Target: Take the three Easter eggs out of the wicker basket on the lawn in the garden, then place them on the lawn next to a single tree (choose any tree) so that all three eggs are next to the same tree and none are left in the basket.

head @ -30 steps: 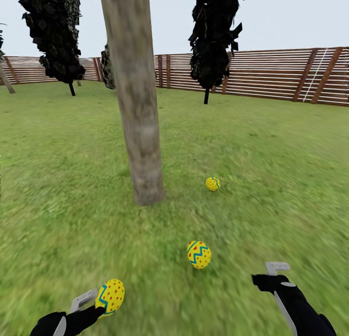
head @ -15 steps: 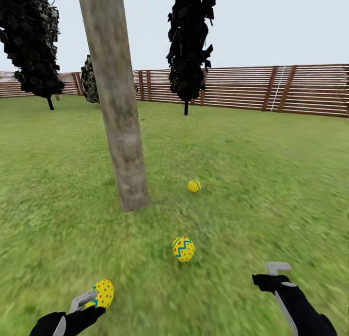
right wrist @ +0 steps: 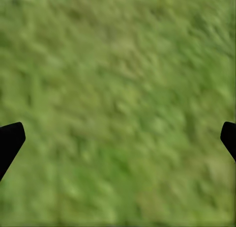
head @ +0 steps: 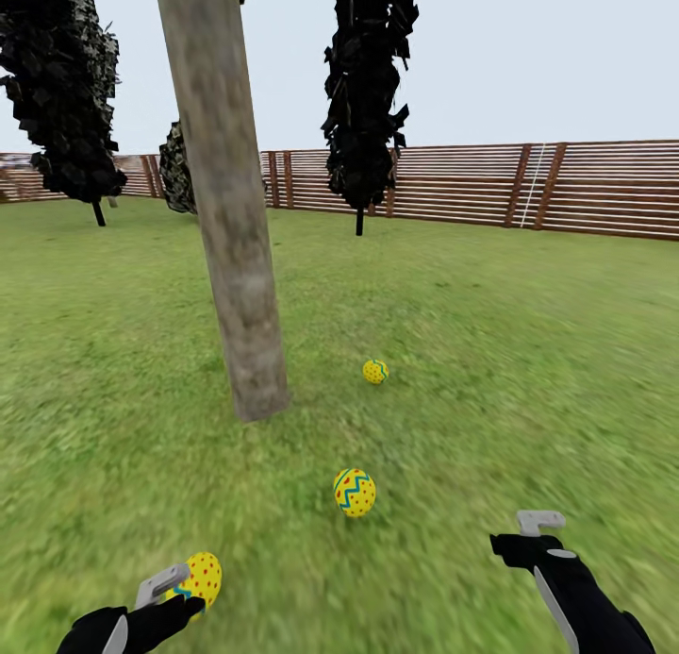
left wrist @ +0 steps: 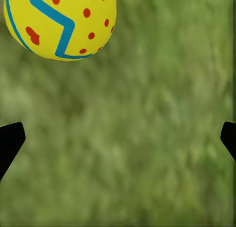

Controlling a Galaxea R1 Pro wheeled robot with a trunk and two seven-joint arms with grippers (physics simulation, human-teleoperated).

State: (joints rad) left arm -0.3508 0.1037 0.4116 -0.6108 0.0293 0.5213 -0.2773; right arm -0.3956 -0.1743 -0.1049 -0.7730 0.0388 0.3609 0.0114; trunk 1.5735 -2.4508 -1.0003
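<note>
The fingers [left wrist: 10, 141] of the left gripper [left wrist: 118, 138] stand wide apart in the left wrist view, dark tips at either edge of the frame with nothing but blurred grass between them. An Easter egg [left wrist: 60, 21] sits at the upper left of that frame, clear of both tips, yellow with a blue zigzag and red dots. In the head view the same egg [head: 200, 578] lies on the lawn [head: 471, 333] at the lower left, just beside the left gripper's [head: 162, 593] grey finger (whether they touch is hard to say).

The right gripper [right wrist: 118, 138] is also spread open, its tips at the frame edges over bare grass; in the head view it [head: 538, 531] hangs at the lower right, holding nothing.

A second egg [head: 355, 493] rests on the grass just below the centre of the head view, and a third egg [head: 375, 372] lies a little higher, near the middle. Both are near the foot of the tree [head: 231, 239], whose thick grey-brown trunk leans slightly and runs from the top of the frame down to left of centre. A slatted brown fence [head: 566, 187] crosses the upper part, with dark slim trees [head: 363, 88] in front of it.
</note>
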